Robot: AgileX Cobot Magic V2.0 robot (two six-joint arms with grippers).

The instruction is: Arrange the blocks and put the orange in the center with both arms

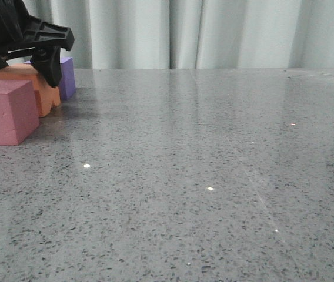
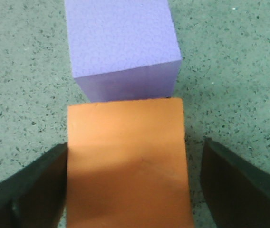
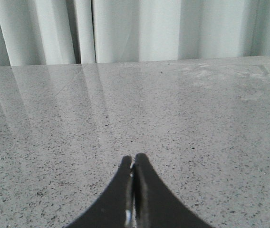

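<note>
Orange cube [image 1: 30,88]: far left of the surface [image 1: 202,176], between the pink-red cube [image 1: 3,111] in front and the purple cube [image 1: 66,77] behind; in the left wrist view its far edge touches, or all but touches, the purple one [image 2: 123,45].
Pink-red cube: nearest the camera, at the left edge of the front view, partly cut off; just beside the orange cube.
Purple cube: rearmost of the three, close to the curtain [image 1: 214,32].
Left end effector [image 1: 23,56]: straddling the orange cube [image 2: 128,166], jaws spread wide; one finger [image 2: 35,187] sits against the cube's side, the other stands a little clear, so no firm grip is evident.
Right end effector [image 3: 133,164]: jaws pressed together, holding nothing, over bare surface well apart from the cubes.
Arrangement status: orange appears to sit in the middle of a front-to-back row (whether this is the intended line cannot be told).
Remaining, by judgement: either the left end effector withdraws from a finished placement, or closes to shift orange; the right arm has no visible share yet.
</note>
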